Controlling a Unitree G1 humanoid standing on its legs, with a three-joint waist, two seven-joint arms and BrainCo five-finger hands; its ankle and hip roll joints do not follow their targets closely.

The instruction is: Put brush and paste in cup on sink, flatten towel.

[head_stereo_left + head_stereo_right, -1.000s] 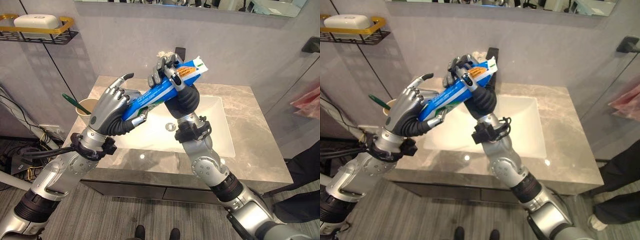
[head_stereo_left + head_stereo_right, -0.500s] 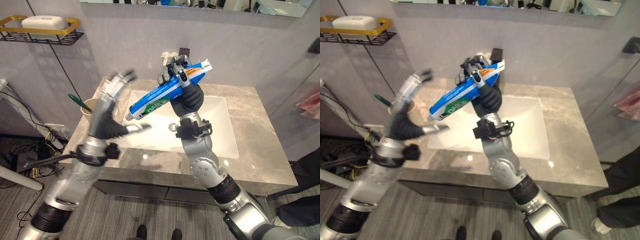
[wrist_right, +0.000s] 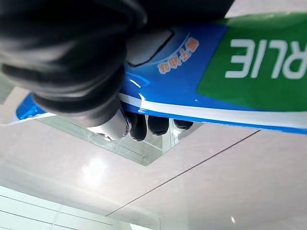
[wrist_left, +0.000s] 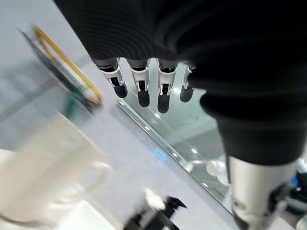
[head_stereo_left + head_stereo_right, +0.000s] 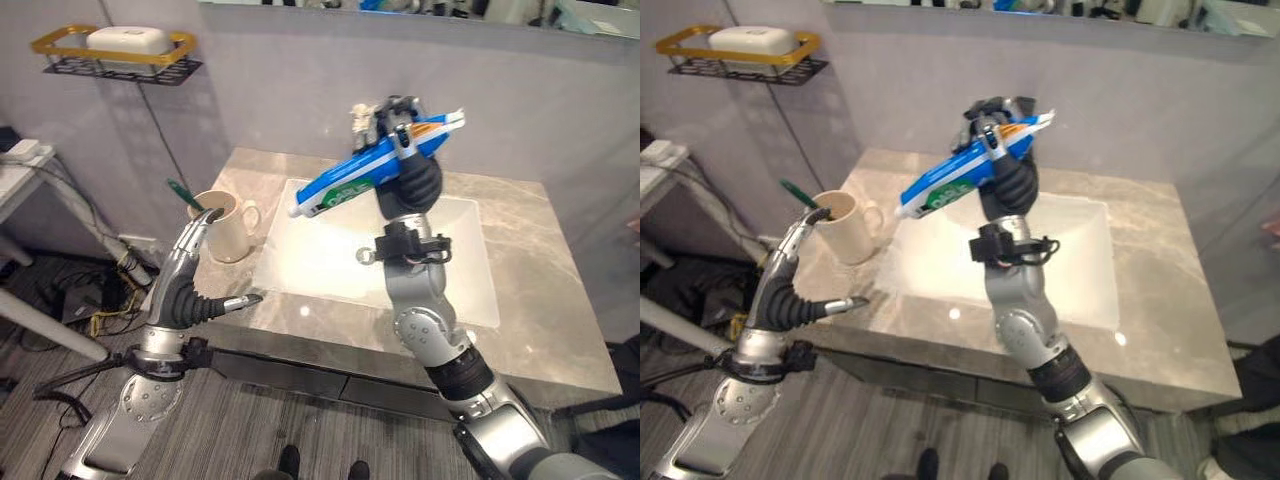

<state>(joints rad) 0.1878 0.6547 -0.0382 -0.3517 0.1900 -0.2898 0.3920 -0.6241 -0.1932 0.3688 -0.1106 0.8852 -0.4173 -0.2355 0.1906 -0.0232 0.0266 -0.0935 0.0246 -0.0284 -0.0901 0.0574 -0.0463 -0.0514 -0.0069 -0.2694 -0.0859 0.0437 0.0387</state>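
1. One toothpaste tube (image 5: 372, 171), blue with a green patch and a white and orange end, was held up above the sink (image 5: 330, 262), slanting with its capped end lowest and toward the robot's left.
2. The right hand (image 5: 405, 150) had its fingers curled round the tube's upper part; in the right wrist view the dark fingertips (image 3: 152, 125) wrapped behind the tube.
3. One cream cup (image 5: 224, 222) with a handle stood on the grey marble counter (image 5: 540, 300), just to the left of the sink.
4. One green toothbrush (image 5: 183, 194) stood in the cup, leaning out to the left; its lower part was hidden inside the cup.
5. The left hand (image 5: 185, 278) was raised at the front edge of the counter, just before the cup, fingers straight and thumb stuck out sideways, holding nothing. Whether its fingertips touched the cup could not be told.
6. In the left wrist view the straight fingers (image 4: 143, 86) pointed toward the wall, and the cup showed as a pale blur.
7. One gold-rimmed wire shelf (image 5: 115, 57) hung on the wall at upper left, with one white block (image 5: 128, 38) on it.
8. A small white object (image 5: 358, 117) at the back of the counter was partly hidden by the right hand and too small to make out.
9. The mirror (image 5: 480, 10) above was cut off by the frame's edge.
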